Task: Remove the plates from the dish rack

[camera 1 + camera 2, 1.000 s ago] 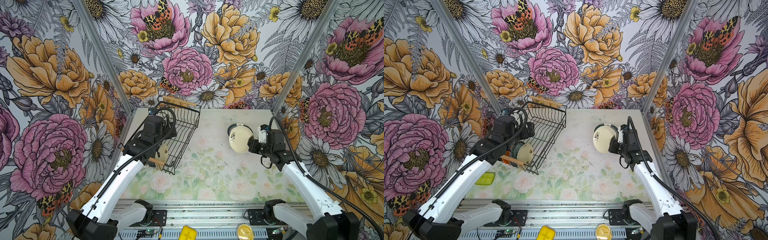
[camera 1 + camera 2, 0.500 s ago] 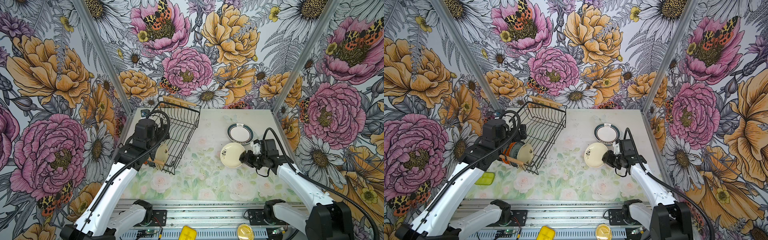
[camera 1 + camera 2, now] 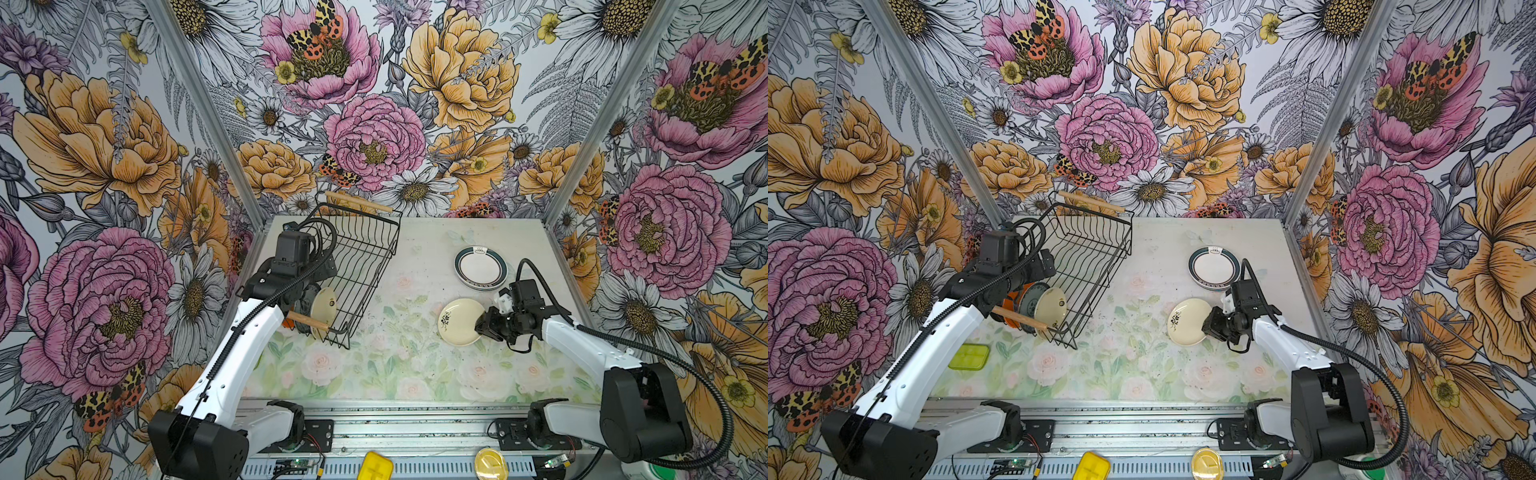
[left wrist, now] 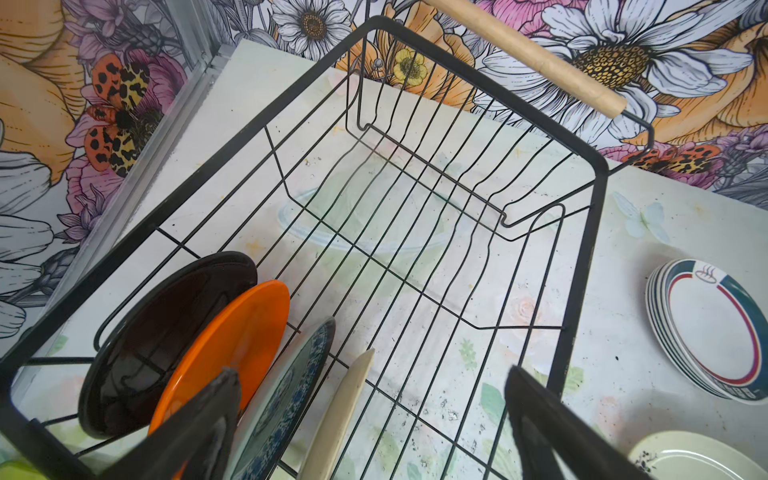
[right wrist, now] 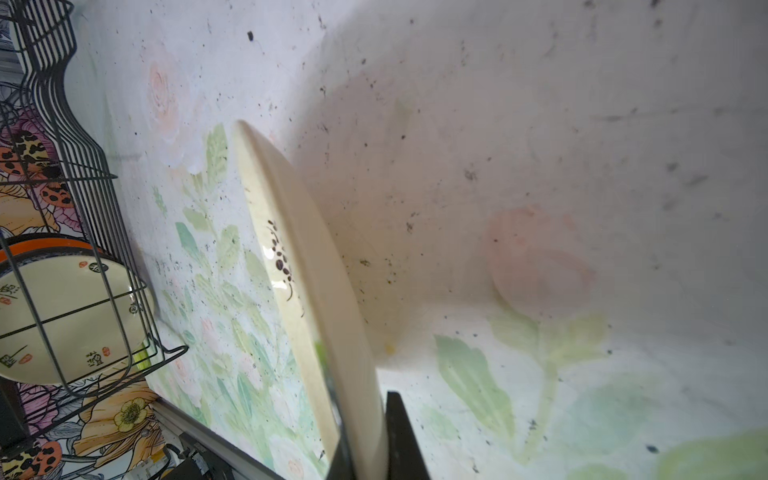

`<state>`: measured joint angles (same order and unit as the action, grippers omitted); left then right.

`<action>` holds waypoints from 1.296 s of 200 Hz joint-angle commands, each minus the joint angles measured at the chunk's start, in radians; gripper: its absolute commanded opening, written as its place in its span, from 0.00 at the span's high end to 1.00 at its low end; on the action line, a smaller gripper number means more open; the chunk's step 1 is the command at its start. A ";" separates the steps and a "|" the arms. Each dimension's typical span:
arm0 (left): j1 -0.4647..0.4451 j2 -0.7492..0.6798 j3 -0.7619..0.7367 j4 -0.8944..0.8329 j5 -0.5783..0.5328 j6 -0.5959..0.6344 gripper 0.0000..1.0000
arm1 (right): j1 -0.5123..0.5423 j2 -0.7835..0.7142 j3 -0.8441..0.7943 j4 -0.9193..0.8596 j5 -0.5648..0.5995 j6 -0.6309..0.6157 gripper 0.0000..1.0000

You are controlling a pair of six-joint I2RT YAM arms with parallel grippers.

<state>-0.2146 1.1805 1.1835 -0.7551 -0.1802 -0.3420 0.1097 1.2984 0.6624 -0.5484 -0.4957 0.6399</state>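
- Pinching the rim of a cream plate [image 3: 459,322] [image 3: 1187,322] [image 5: 307,270] with my right gripper [image 3: 484,326] [image 3: 1208,326] [image 5: 363,440], jaws pressed tight on its edge. A small dark sprig marks the plate's face.
- That plate is out of the rack and tilted over the floral table [image 3: 415,374], well to the right of the rack. My wrist view has it edge-on with a soft shadow beside it. I cannot tell whether its far edge touches the surface.
- Just behind my right wrist, toward the back wall, a stack of white plates [image 3: 480,268] [image 3: 1213,268] [image 4: 710,328] with teal rim bands lies flat on the table.
- My left gripper [image 4: 372,374] is spread wide with nothing between the fingers. It hovers above the near end of the dish rack [image 3: 365,249] [image 3: 1092,249] [image 4: 598,208].
- Below it four small plates stand on edge in the wires, side by side: black plate [image 4: 166,332], orange plate [image 4: 232,332], blue-grey patterned plate [image 4: 291,382], second cream plate [image 4: 353,395].
- The table print shows through the wires beyond them.
- The rack sits on the left of the table. One wooden handle [image 3: 358,201] points toward the back wall, and the other handle [image 3: 309,321] lies by my left arm.
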 commanded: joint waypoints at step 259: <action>0.009 0.057 0.067 -0.195 0.079 -0.055 0.01 | -0.004 0.139 0.018 0.075 0.106 0.040 0.09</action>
<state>-0.2127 1.2251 1.2041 -0.8932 -0.1204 -0.3847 0.1104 1.4403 0.6804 -0.4614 -0.4835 0.6697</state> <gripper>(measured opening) 0.987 0.836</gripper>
